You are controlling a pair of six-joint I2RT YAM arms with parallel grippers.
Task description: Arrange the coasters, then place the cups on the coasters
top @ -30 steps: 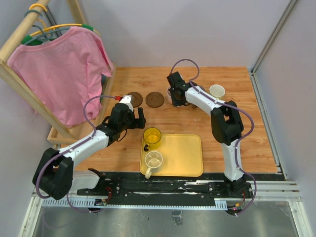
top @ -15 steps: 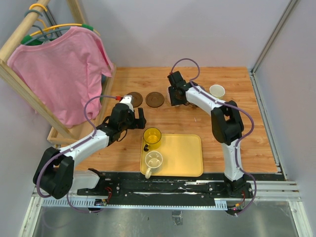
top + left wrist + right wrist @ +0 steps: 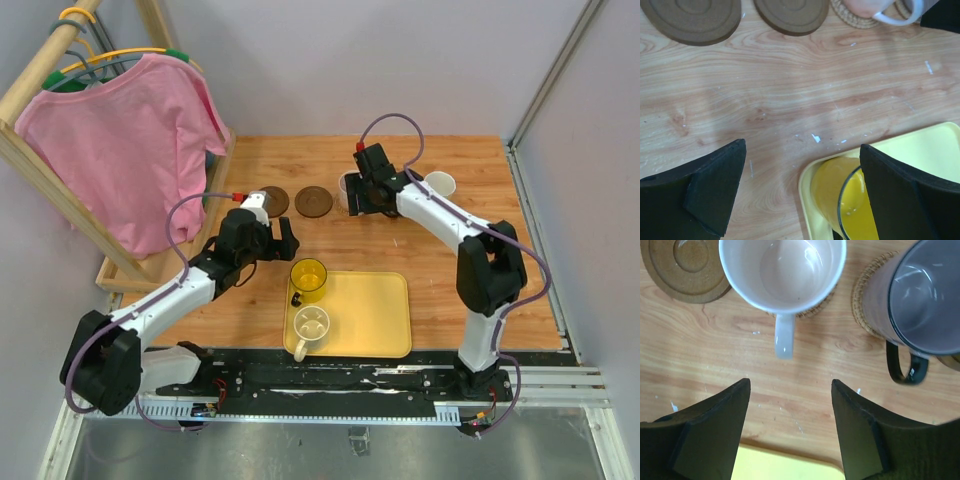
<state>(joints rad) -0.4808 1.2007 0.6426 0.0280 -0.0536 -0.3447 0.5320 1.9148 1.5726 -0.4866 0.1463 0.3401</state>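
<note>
Right pincer [image 3: 789,390] is spread open and empty at 6 o'clock of the pinkish white ceramic mug [image 3: 785,270], which sits on a tan woven round coaster [image 3: 816,310], handle pointing to 6, with the purple-grey mug [image 3: 925,295] on a second woven coaster [image 3: 862,305] at its 3 o'clock. Left pincer [image 3: 802,150] gapes wide, holding nothing, above the wooden surface [image 3: 790,100], with the translucent yellow mug [image 3: 840,195] on the yellow rectangular tray [image 3: 930,155] at its 5 o'clock.

1. My pincer [image 3: 790,386] stands open, empty.
2. Pinkish white mug [image 3: 782,270] on a woven coaster [image 3: 816,310], handle toward me.
3. Purple-grey mug [image 3: 925,295] on a second woven coaster [image 3: 861,302], just beside it.
4. Dark brown coaster [image 3: 685,272] on its other side.
</note>
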